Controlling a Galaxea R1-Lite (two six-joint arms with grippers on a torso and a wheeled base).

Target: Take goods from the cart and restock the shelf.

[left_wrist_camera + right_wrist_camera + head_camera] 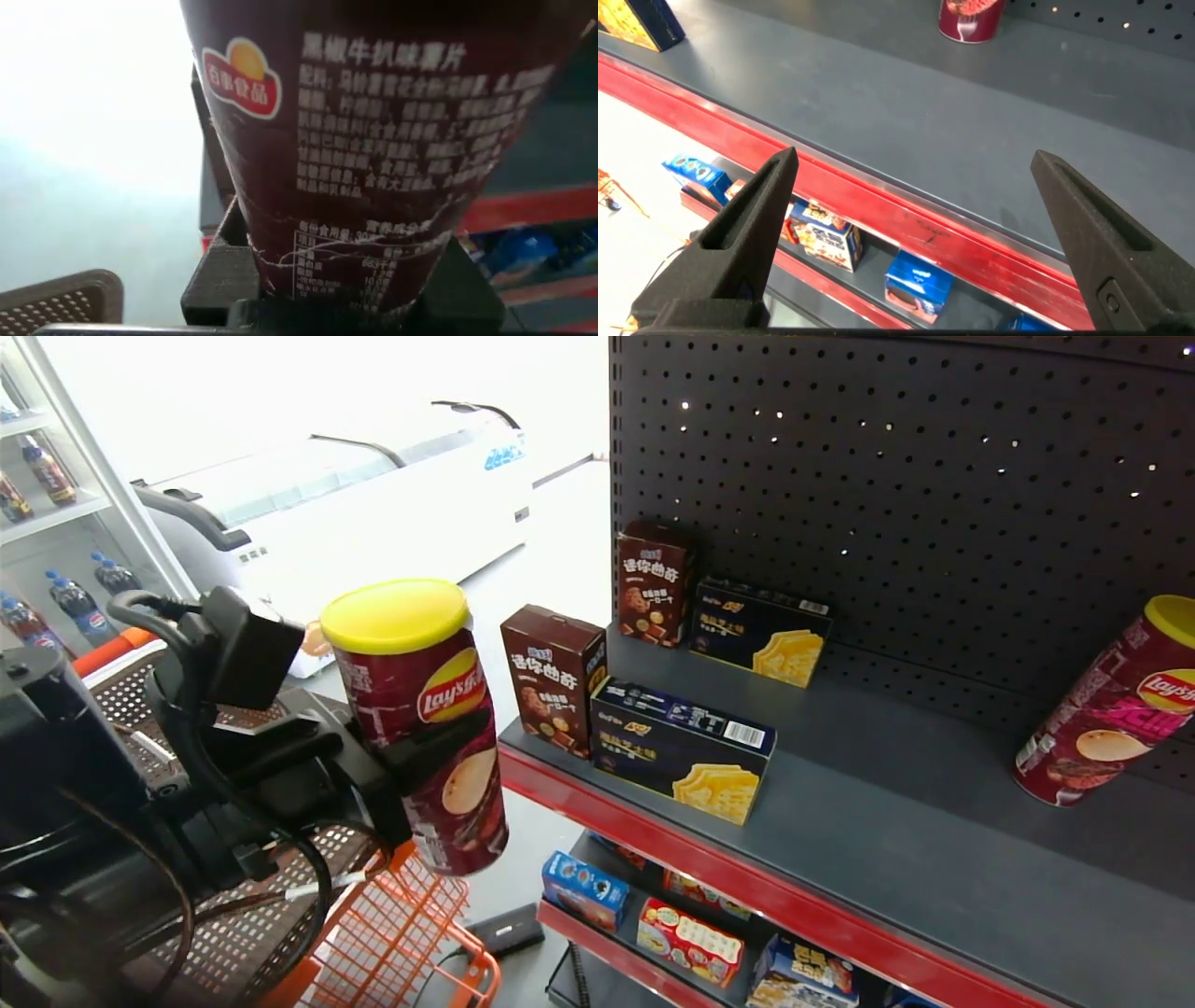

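Evidently bound for the shelf (887, 840), the chip can (415, 709) is clamped upright at mid-body by the left pincer (420, 756) above the cart (401, 933), while the right pincer (915, 163) hangs wide open over the shelf edge.
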